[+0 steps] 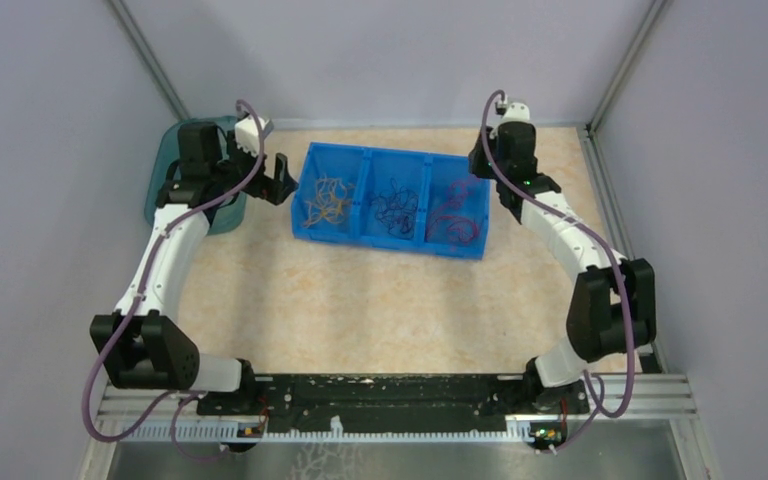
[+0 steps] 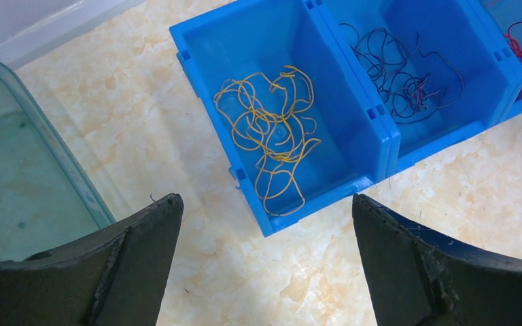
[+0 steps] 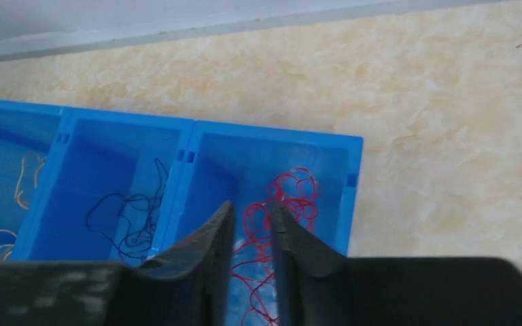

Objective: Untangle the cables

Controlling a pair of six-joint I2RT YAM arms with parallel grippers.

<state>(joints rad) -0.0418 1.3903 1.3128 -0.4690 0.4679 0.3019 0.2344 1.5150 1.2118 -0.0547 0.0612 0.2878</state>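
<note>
Now | left end effector (image 2: 264, 207) spread wide, orange-yellow cables (image 2: 272, 129) in blue bin (image 2: 343, 109) just ahead | right end effector (image 3: 253, 207) barely parted, red cables (image 3: 296, 187) directly below its tips

Blue three-compartment bin (image 1: 390, 244) on beige marbled tabletop (image 1: 360, 310); teal translucent tub (image 1: 157, 185) near bin's left end.

A robotics lab cell: grey partition walls (image 1: 390, 60) on aluminium posts (image 1: 150, 60) enclose a marble-patterned bench (image 1: 360, 310), with the left arm (image 1: 165, 255) and right arm (image 1: 565, 225) bolted to a slotted rail (image 1: 660, 395).
</note>
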